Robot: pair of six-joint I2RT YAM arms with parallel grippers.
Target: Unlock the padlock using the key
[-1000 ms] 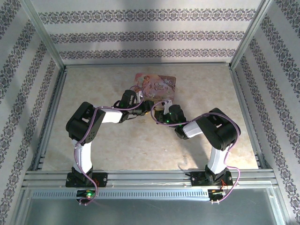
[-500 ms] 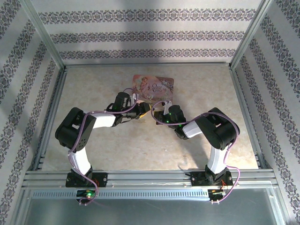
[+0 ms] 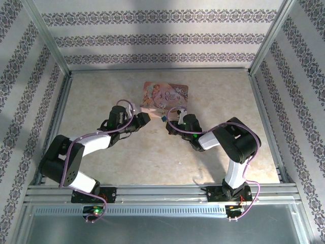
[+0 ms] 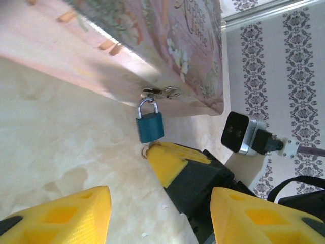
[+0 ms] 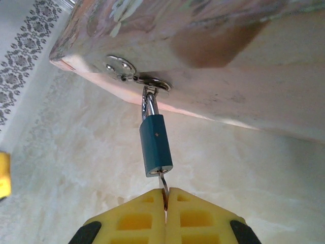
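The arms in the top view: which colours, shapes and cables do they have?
The left arm and the right arm have black joint housings, white tubular links and a loose purple cable along each. The left end effector and the right end effector carry blocky yellow fingers on black bodies.

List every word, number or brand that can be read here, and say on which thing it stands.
Pink tin box lid: curly script lettering, 'Once Upon a Time' in the top view, cut off in the left wrist view.
Padlock: no readable marking.
Key: no readable marking; mostly hidden.
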